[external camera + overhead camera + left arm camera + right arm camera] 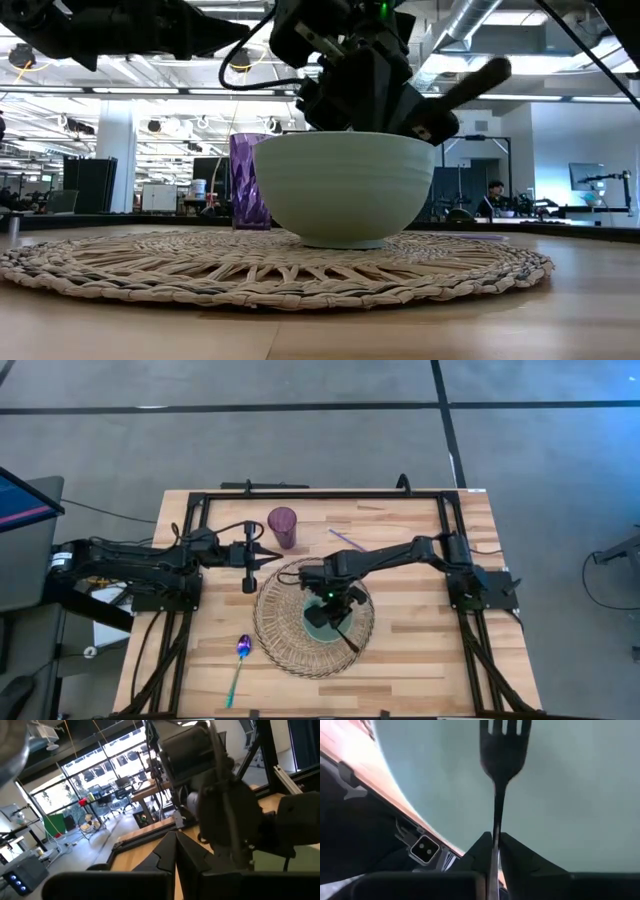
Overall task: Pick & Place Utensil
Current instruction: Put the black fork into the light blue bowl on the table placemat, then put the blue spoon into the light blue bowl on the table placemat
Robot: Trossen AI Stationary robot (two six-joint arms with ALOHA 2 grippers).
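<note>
Fork (501, 760) clamped between right jaws.

Fork (502, 750) handle hidden between right end effector (495, 850) fingers, bowl (345, 185) interior unseen at worktop level, cup (247, 182) partly behind bowl

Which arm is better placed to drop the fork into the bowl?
The right. Its claw is shut on the black fork, tines inside the pale green bowl. The left claw holds nothing and sits off the woven mat, near the purple cup.
</note>
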